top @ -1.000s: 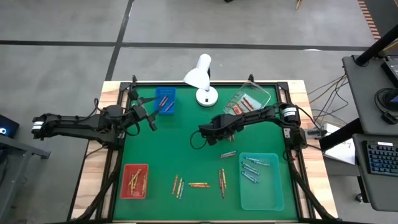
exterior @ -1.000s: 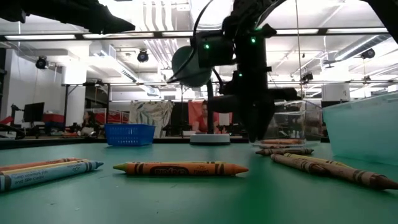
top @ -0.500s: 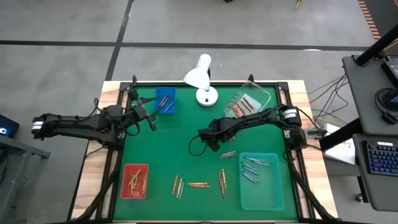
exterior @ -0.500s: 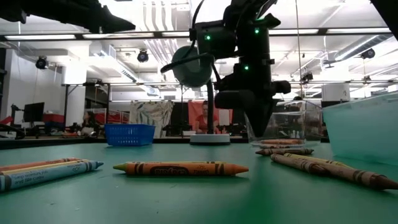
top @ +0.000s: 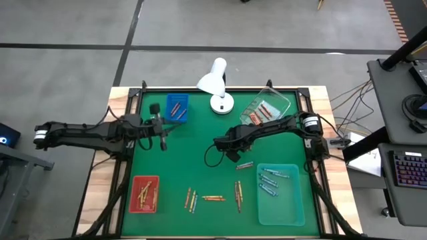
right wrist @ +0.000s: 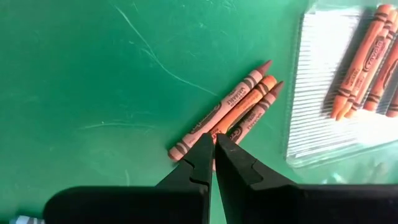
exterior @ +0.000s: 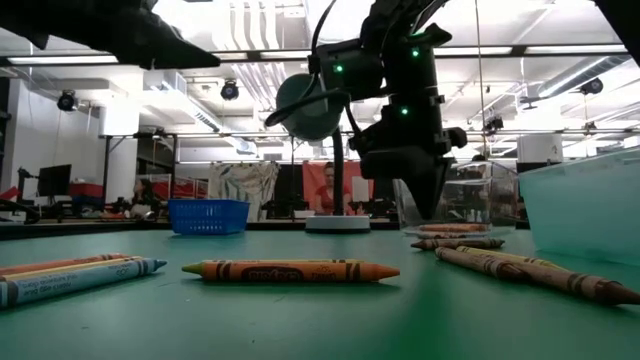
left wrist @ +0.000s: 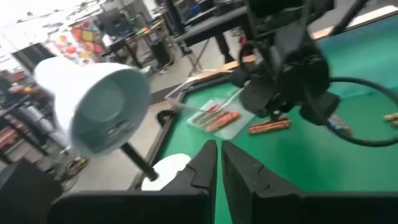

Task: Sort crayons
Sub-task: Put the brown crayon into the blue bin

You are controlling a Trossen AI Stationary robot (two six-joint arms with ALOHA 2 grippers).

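Crayons (top: 213, 198) lie loose in a row along the lower middle of the green worktop (top: 193, 153) in the high view, with one more small cluster (top: 244, 165) just right of centre. Three more lie under the right gripper, and the other crayons sit in containers. The blue tray (top: 177, 108) at the upper left holds a couple of reddish crayons. The clear tray (top: 265, 107) at the upper right, tilted beside the white lamp (top: 215, 82), holds several orange-brown ones. The red tray (top: 145, 193) at the lower left holds yellow-gold ones, and the pale teal tray (top: 281, 193) at the lower right holds a few light blue-grey ones in its upper half.

The right gripper (top: 230, 155) is at the centre of the frame, its fingers pressed together and holding nothing; in its wrist view they point at three orange-brown crayons (right wrist: 227, 112) lying side by side on the worktop near the clear tray (right wrist: 323, 112). The left gripper (top: 162, 141) sits below the blue tray at the upper left, also closed and empty.
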